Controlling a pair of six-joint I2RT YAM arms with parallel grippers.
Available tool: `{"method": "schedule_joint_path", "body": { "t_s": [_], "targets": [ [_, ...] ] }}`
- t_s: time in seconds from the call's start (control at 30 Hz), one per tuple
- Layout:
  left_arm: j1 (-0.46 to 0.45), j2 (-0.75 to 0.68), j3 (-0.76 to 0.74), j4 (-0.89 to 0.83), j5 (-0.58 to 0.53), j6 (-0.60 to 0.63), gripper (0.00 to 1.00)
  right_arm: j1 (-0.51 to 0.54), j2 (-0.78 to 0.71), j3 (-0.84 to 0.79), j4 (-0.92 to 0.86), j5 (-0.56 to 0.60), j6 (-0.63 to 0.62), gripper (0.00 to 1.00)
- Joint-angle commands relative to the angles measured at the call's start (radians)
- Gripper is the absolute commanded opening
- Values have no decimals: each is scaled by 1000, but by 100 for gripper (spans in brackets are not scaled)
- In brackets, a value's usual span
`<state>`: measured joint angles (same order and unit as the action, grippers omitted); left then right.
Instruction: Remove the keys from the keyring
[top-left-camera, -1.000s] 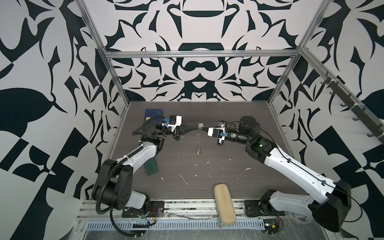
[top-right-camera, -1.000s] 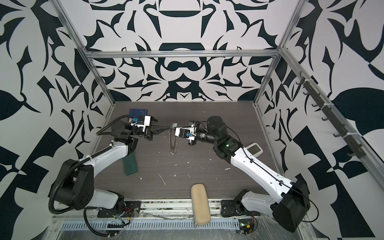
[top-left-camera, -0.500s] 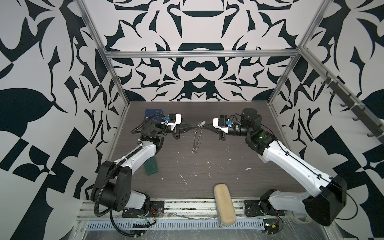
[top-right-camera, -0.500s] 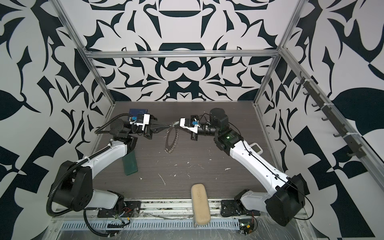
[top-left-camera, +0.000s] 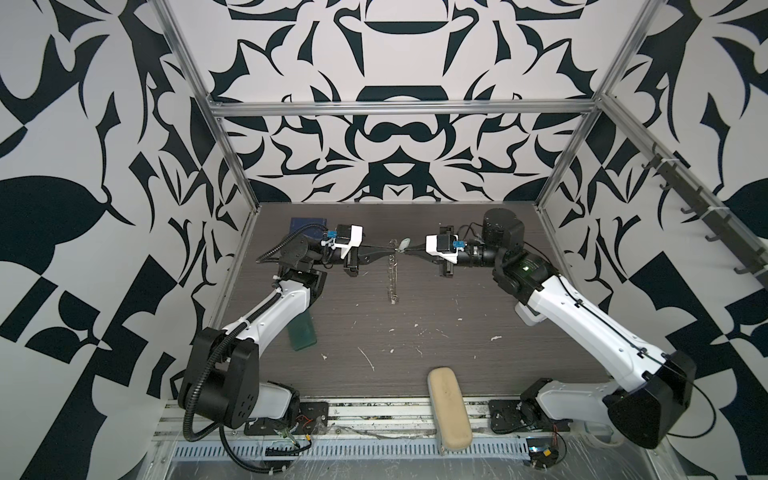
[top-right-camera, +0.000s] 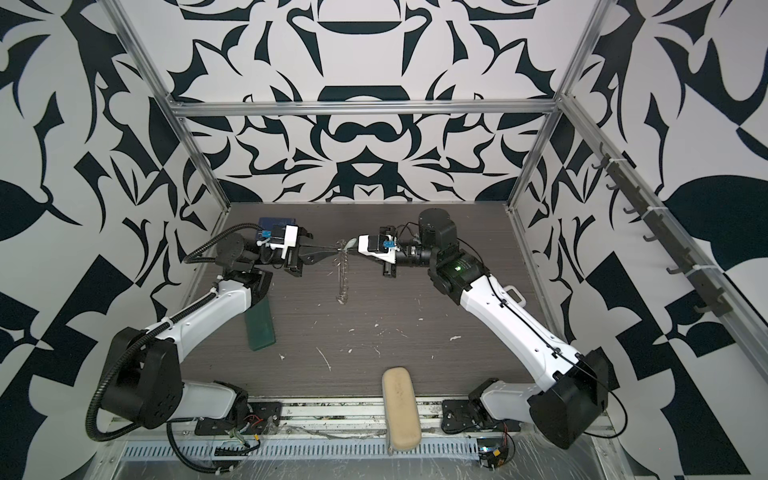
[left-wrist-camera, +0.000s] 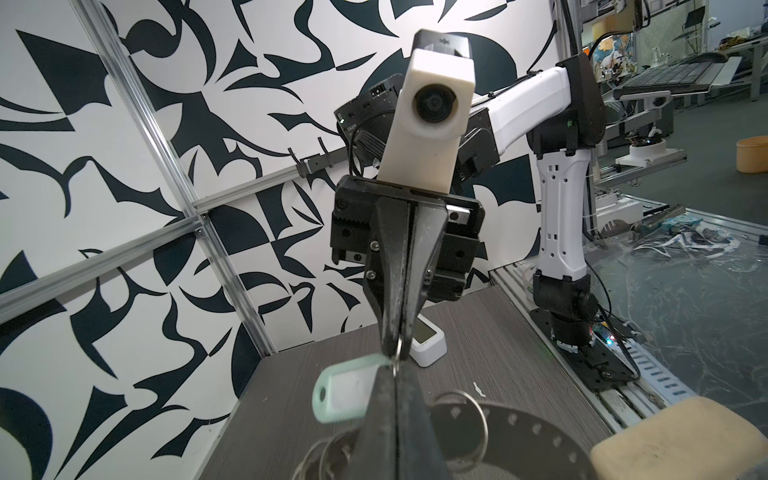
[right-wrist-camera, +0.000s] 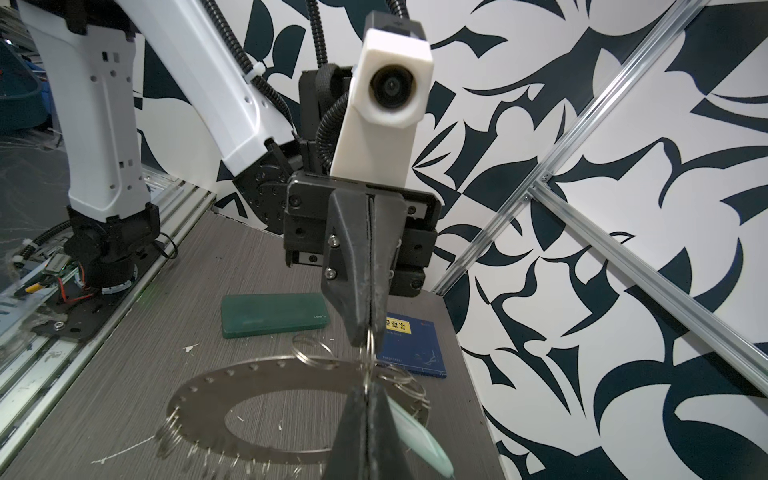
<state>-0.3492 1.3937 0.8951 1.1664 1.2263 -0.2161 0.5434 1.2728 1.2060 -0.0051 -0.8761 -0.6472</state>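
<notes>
Since a second earlier the right gripper (top-left-camera: 409, 249) had shifted toward the far wall (or upward, the top views did not separate the two). It had come level with the left gripper (top-left-camera: 390, 249), which had hardly moved. The keyring (top-left-camera: 391, 276), slanted half a second before, hung straight again.

Two arms reached in from left and right and met tip to tip above the far middle of the table (top-left-camera: 478, 299). Both claws were pressed together, each pinching the thin wire of a split ring (right-wrist-camera: 368, 353) that ran from one tip to the other. Whether that was one ring or two linked I could not tell.

One keyring dangled edge-on below the tips in both top views; whether its low end touched the table could not be judged. In the right wrist view it showed as a flat silver band with a row of small holes round it and several more split rings hooked through (too bunched to count). One pale tag (top-left-camera: 404, 242) stuck out just beside the right claw's tip, its end at the pinched wire.

Four other things lay on the table:
- one green case (top-left-camera: 302, 332) near the left arm
- one blue card (top-left-camera: 305, 226) at the far left
- one tan pad (top-left-camera: 449, 405) at the near edge
- one white device (top-right-camera: 515, 297) by the right wall
</notes>
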Motion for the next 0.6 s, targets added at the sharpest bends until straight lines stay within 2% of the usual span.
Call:
{"method": "schedule_joint_path", "body": {
  "t_s": [0.0, 0.07, 0.23, 0.37, 0.57],
  "targets": [
    [23, -25, 26, -10, 134, 30, 0, -53, -43, 114, 2, 87, -57, 0],
    [21, -18, 36, -22, 143, 35, 0, -49, -40, 128, -22, 86, -72, 0],
    [13, -11, 46, 41, 129, 33, 0, -48, -37, 96, 164, 41, 96, 0],
    [11, -4, 81, 69, 116, -18, 0, -48, -47, 36, 327, 85, 141, 0],
    [10, -5, 119, 55, 82, -89, 0, -48, -66, 4, 464, 141, 150, 0]
  ]
}}
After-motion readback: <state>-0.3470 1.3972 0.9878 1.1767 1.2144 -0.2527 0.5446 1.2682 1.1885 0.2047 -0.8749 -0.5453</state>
